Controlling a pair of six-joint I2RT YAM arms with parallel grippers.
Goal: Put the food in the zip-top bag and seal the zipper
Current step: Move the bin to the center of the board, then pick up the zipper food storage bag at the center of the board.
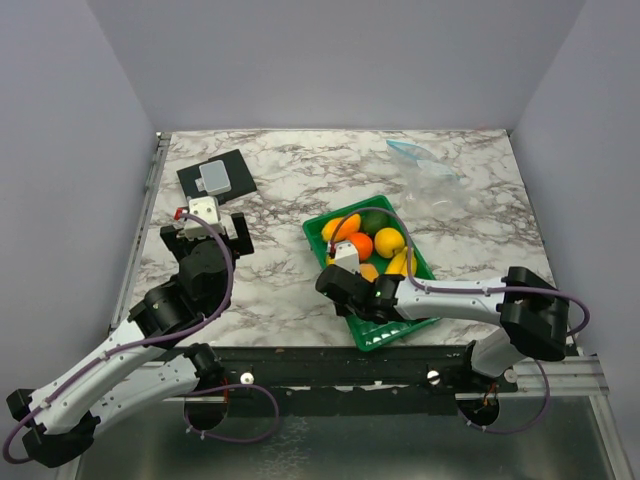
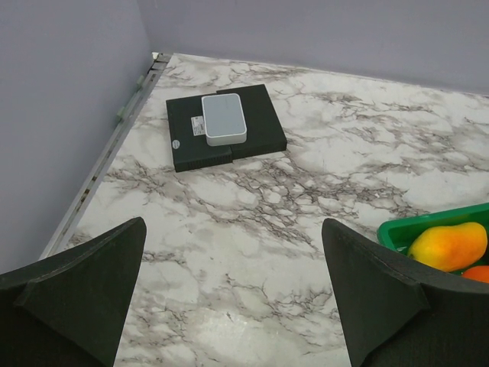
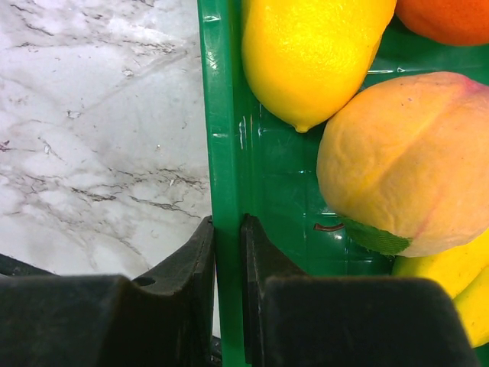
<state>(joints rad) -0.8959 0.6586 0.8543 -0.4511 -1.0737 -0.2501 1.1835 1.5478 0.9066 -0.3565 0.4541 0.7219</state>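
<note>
The food lies in a green slatted tray (image 1: pixel 318 232): an orange (image 1: pixel 360 245), a yellow lemon (image 1: pixel 389 242), bananas (image 1: pixel 400 263) and a yellow-orange piece (image 1: pixel 340 227). My right gripper (image 1: pixel 335 270) is shut on the tray's left wall. The right wrist view shows its jaws (image 3: pixel 228 222) pinching that wall (image 3: pixel 225 115), with the lemon (image 3: pixel 306 53) and a leafed peach (image 3: pixel 405 160) just ahead. The clear zip-top bag (image 1: pixel 428 175) lies flat at the far right, its light blue zipper (image 1: pixel 405 150) at the far end. My left gripper (image 1: pixel 205 235) is open and empty, left of the tray.
A black pad with a grey box (image 1: pixel 215 178) lies at the far left, also in the left wrist view (image 2: pixel 225 118). The tray's corner (image 2: pixel 397 233) shows at that view's right edge. Grey walls enclose the marble table on three sides.
</note>
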